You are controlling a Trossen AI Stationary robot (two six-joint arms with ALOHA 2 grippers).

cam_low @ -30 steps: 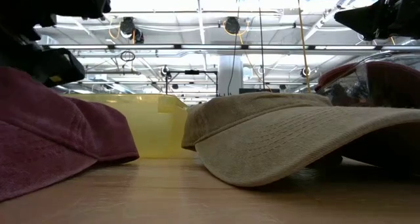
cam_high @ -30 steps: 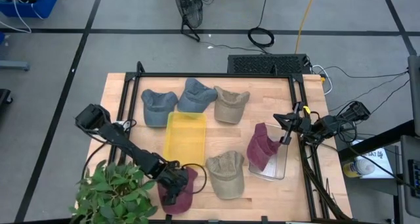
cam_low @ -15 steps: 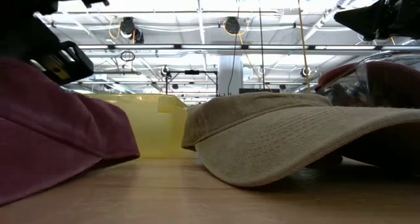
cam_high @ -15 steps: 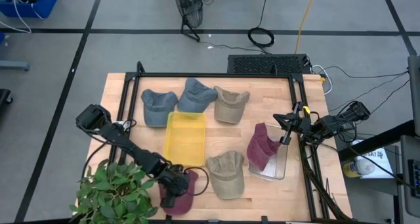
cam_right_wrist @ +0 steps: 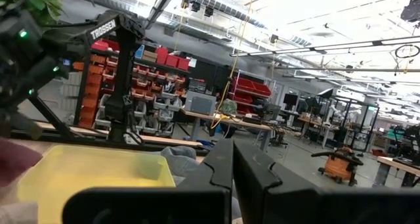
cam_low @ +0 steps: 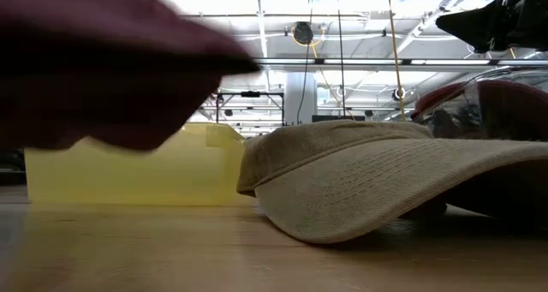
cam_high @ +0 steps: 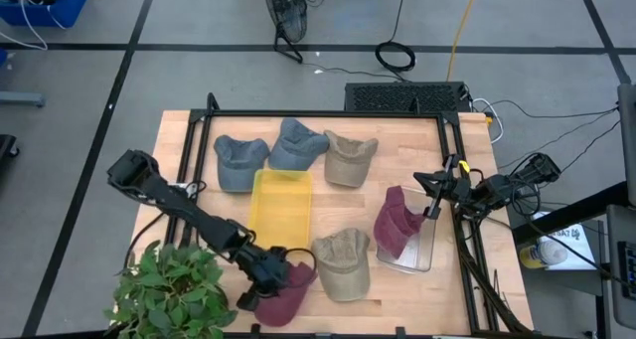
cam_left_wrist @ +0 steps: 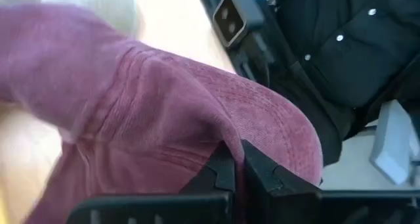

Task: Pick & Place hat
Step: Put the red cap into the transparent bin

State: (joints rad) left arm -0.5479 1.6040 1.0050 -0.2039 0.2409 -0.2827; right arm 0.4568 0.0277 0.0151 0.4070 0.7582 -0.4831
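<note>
Two dark fingers (cam_left_wrist: 226,168) of left gripper (cam_high: 270,276) pressed together, pinching fabric of maroon hat (cam_high: 285,295) at near edge of wooden table (cam_high: 397,130), beside tan hat (cam_high: 343,262). Maroon hat lifted off table, seen in low view as blurred dark-red mass (cam_low: 103,69) hanging over bare wood. Behind it, yellow bin (cam_high: 279,207) at table centre; farther back, two blue-grey hats (cam_high: 238,160) and another tan hat (cam_high: 350,157) in a row. Off to right, second maroon hat (cam_high: 396,223) resting on clear container (cam_high: 422,250). Right gripper (cam_high: 434,190) shut and empty, raised by table's right edge. Green plant (cam_high: 164,294) at near left corner. Grey tiled floor with cables and black grille around table.

Only from low view: brim of near tan hat (cam_low: 377,185) up close. Only from right wrist view: shelves with red bins (cam_right_wrist: 157,79), workbenches, orange vacuum (cam_right_wrist: 341,165). Only from left wrist view: ribbed stitching on held hat (cam_left_wrist: 144,119), clamped between fingertips.
</note>
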